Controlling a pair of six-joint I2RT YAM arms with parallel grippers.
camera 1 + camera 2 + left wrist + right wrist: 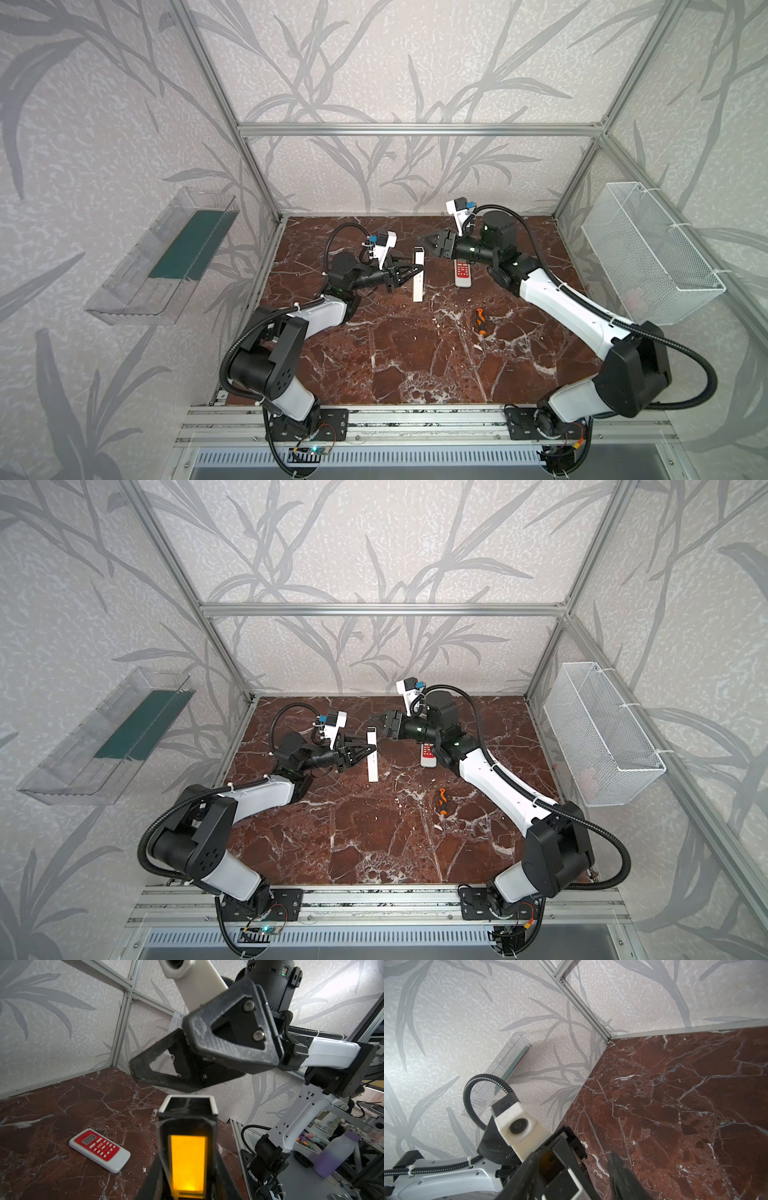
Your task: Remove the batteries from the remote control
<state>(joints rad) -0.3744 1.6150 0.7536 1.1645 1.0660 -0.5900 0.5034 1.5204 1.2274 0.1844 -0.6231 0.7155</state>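
L gripper (409, 271) is clamped on the long white slim remote (418, 291), arm raised, reaching twd centre. R gripper (428, 245) has jaws partly apart at remote's far end, contact unclear, forearm level.

You get soft, even light, faint arm shadows on the table (415, 365), and close-up fingers (228, 1028) blurred in the left wrist view, whose edges stretch.

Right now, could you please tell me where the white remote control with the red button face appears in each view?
Both top views: the red-faced remote lies right of centre on the dark red marble tabletop.
Left wrist: flat on the marble, in full view.
Right wrist: not in it.
Shared landmark: the long white remote next to it.
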